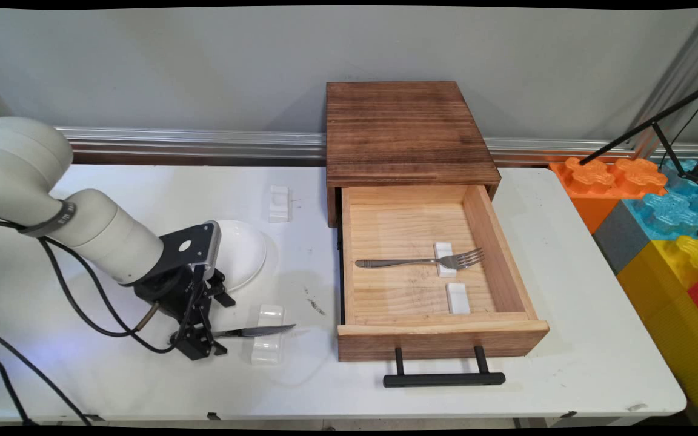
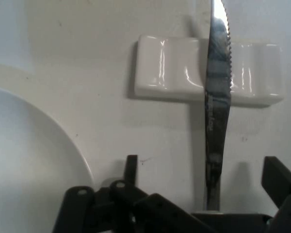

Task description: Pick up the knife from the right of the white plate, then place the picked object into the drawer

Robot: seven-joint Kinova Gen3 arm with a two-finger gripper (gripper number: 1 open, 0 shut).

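Black two-finger gripper (image 1: 200, 342) is low over the white table (image 1: 567, 339), near-left area, jaws open around the handle end of a steel serrated table knife (image 1: 252, 331). Knife lies roughly level, blade pointing right toward the drawer, passing across a white ceramic cutlery rest (image 1: 268, 334) w/ grooves; in hand view the blade (image 2: 217, 92) crosses the rest (image 2: 169, 70) at about its middle.

Open light-wood drawer (image 1: 506, 260) w/ black bar handle (image 1: 443, 379) is pulled out from a dark brown wooden box (image 1: 403, 127) at table's back centre. Inside: a steel fork (image 1: 422, 261), tines resting on a small white rest (image 1: 444, 254), and a second white rest (image 1: 458, 298) nearer the drawer front, nothing on it.

White round plate (image 1: 243, 251) sits just behind the gripper, partly hidden by the wrist. Another white rest (image 1: 279, 203) farther back, left of the box. Coloured plastic blocks (image 1: 658, 212) stand off table's right edge.
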